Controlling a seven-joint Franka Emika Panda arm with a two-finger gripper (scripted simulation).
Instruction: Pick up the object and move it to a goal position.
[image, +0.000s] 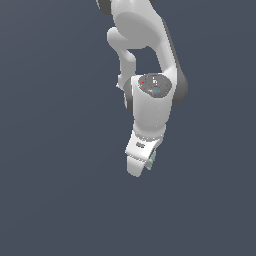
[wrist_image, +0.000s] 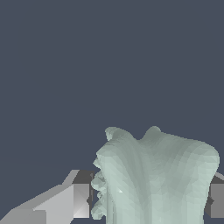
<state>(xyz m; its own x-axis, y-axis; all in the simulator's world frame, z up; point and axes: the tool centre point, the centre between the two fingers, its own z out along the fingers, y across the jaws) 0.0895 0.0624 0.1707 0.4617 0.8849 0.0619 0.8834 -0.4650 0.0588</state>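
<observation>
The pale mint-green lumpy object (wrist_image: 153, 179) fills the space between my gripper's two fingers in the wrist view. One finger (wrist_image: 78, 194) presses on one side of it and the other finger (wrist_image: 216, 199) on the opposite side. In the exterior view only a sliver of the object (image: 151, 160) shows past the white gripper (image: 142, 167), which hangs from the white arm (image: 150, 100) over the dark grey surface. The gripper is shut on the object.
A plain dark grey-blue surface (image: 60, 175) fills both views around the arm. No goal marker, container or other object shows.
</observation>
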